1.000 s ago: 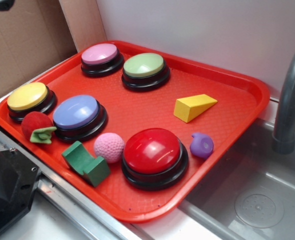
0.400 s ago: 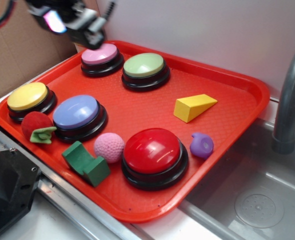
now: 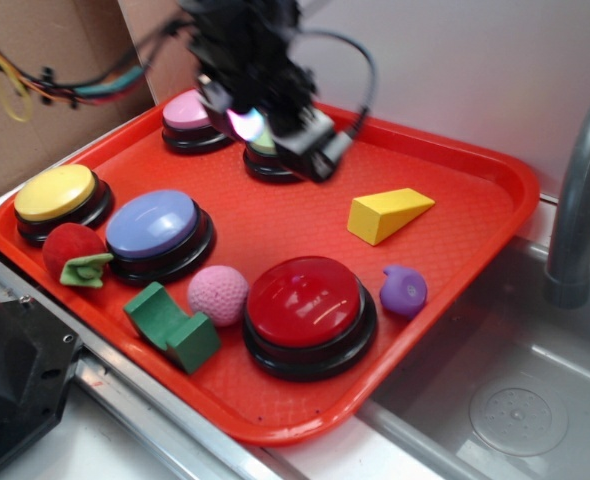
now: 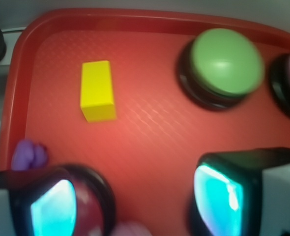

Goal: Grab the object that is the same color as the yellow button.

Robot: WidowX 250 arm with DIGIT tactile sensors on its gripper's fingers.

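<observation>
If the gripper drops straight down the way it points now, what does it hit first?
Most likely bare tray floor. In the wrist view the open gripper frames empty red surface, with the yellow wedge off to one side and the green button to the other. Depth is unclear, so treat this as a guess.

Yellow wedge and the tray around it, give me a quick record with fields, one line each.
target: yellow wedge, lying free on the red tray, untouched
match reference: yellow button at the tray's left corner
tool: above the tray near the green button, not yet over the wedge; jaws open, nothing between them
nearest neighbours of target: purple toy, red button
wrist view: wedge sits upper left, clear of both fingers
</observation>
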